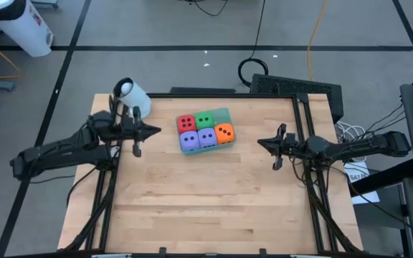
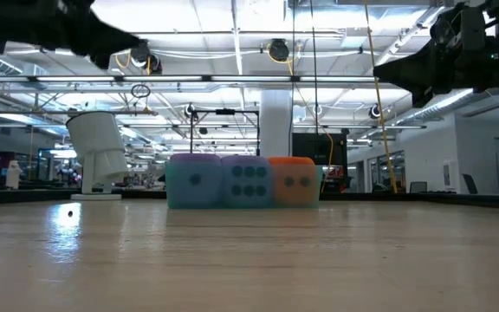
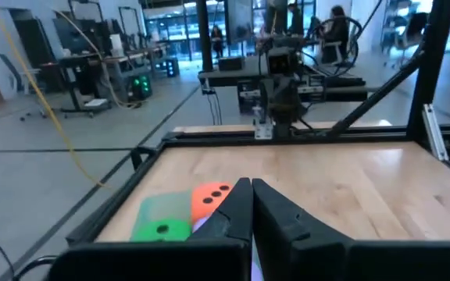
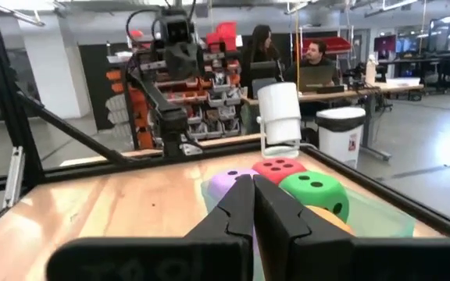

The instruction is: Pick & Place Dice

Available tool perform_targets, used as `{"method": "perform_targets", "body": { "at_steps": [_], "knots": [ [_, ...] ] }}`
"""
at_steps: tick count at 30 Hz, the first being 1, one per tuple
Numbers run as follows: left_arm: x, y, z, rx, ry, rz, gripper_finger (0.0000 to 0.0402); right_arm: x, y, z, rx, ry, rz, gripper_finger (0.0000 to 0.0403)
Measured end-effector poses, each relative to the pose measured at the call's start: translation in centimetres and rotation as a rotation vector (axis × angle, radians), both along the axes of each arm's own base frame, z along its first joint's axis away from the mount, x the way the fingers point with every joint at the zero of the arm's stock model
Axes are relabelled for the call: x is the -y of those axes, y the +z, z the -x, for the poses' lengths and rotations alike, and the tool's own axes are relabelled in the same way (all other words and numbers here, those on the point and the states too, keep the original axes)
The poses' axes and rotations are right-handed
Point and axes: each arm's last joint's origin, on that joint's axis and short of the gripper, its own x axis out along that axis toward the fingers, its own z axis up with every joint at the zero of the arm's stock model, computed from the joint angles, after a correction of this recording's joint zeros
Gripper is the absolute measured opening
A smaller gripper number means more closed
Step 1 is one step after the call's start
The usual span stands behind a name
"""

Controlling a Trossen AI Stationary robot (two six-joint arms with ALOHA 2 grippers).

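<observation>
On the worktop, toward its far edge, we list five dice packed together on a teal tray: red die and green die in the back row, two purple dice and an orange die in front. All five touch their neighbours.

Left gripper: just beside the tray on its left, raised above the worktop, fingers pressed together on nothing. Right gripper: to the tray's right, a little farther off, fingers likewise closed and empty. A white cylinder stands behind the left arm.

Risks, as we judge them:
- Dice sit flush, so fingers would need to open before descending; a closed tip coming down would only push a cube aside.
- No gap between cubes; one finger wedging in may drag a neighbour or slide the whole tray.
- Soft cubes may squash and slip from a shallow grip.
- Left arm swinging back could strike the white cylinder.
- Both grippers flank the same cluster; reaching together invites a collision.

Writing: none legible. We note only dark pips on the dice faces.
</observation>
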Motion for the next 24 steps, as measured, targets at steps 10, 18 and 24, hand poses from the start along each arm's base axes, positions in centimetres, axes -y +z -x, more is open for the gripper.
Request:
{"method": "perform_targets", "body": {
  "at_steps": [10, 18, 24],
  "knots": [
    [0.6, -4.7, 2.3, 0.103, -0.003, 0.039, 0.0002, 0.1, 0.4, 1.1, -0.012, 0.002, -0.059, 0.0000],
    [0.8, -7.0, 2.8, 0.094, -0.001, 0.054, 0.0002, 1.3, -0.8, 1.8, -0.028, -0.110, -0.126, 0.0000],
    [0.7, -9.4, 2.5, 0.034, 0.016, 0.065, 0.0003, 2.1, -1.0, 1.9, -0.020, -0.133, -0.157, 0.0000]
  ]
}}
